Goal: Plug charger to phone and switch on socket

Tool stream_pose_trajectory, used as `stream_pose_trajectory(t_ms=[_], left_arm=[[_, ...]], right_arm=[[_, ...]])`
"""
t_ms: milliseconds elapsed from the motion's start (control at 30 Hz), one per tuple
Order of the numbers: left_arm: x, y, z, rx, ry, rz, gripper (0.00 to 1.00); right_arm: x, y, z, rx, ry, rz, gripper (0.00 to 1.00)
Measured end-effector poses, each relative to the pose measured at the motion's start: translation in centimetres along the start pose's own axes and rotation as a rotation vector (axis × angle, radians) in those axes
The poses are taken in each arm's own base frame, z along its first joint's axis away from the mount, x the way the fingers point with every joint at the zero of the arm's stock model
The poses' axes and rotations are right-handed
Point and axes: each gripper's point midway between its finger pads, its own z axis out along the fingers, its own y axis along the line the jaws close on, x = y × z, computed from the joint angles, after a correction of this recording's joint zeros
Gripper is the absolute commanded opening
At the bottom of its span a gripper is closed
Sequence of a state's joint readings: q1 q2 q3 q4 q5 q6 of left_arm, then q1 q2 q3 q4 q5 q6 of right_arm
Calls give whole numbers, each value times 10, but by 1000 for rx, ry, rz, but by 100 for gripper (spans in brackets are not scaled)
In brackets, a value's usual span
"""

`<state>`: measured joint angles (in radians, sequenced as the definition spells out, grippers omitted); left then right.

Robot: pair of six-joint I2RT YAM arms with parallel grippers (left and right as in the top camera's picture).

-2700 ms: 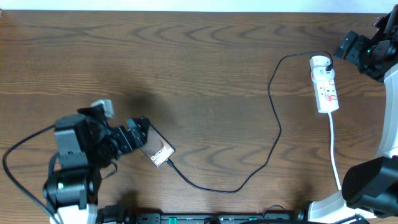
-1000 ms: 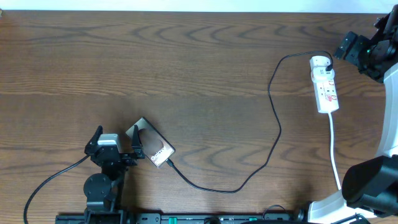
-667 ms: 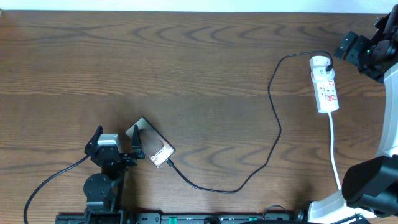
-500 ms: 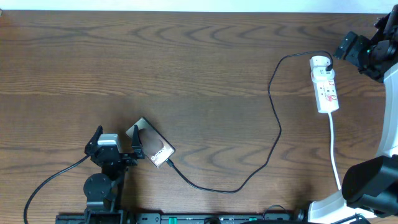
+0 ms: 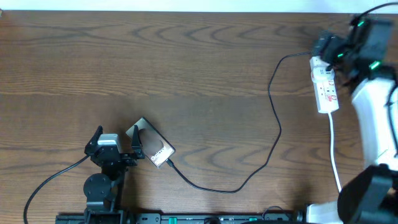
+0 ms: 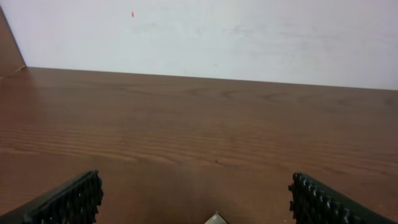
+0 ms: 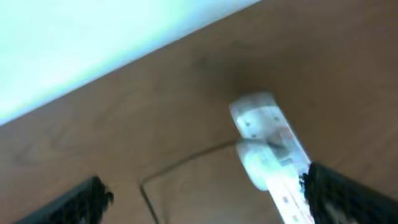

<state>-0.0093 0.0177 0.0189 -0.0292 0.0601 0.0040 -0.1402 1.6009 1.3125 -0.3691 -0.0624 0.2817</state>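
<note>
The left gripper (image 5: 116, 133) has its jaws wide apart, with one finger high above the phone (image 5: 151, 143). The phone's white lettering seems to read "Galaxy". The charger (image 5: 279, 132) runs from the phone's edge to the socket (image 5: 326, 87), whose red markings are too small to read. The right gripper (image 7: 208, 185) hovers above the socket's rounded end with its fingers spread.
</note>
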Motion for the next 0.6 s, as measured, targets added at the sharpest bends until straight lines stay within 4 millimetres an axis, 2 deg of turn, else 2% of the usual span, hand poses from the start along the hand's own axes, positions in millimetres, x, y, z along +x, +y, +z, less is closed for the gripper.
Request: stream_pose_trajectory(t_ms=[67, 133, 233, 367, 400, 600], left_arm=[[0, 0, 0, 0, 0, 0, 95], [0, 0, 0, 0, 0, 0, 95], [0, 0, 0, 0, 0, 0, 95], [0, 0, 0, 0, 0, 0, 95], [0, 0, 0, 0, 1, 0, 95], [0, 0, 0, -1, 1, 0, 95]], right_arm=[[13, 17, -4, -57, -73, -28, 99], [28, 26, -10, -92, -123, -47, 99], [51, 34, -35, -136, -218, -69, 99], [69, 30, -69, -154, -327, -74, 99], [79, 25, -87, -154, -373, -72, 99], [100, 10, -124, -161, -474, -60, 99]])
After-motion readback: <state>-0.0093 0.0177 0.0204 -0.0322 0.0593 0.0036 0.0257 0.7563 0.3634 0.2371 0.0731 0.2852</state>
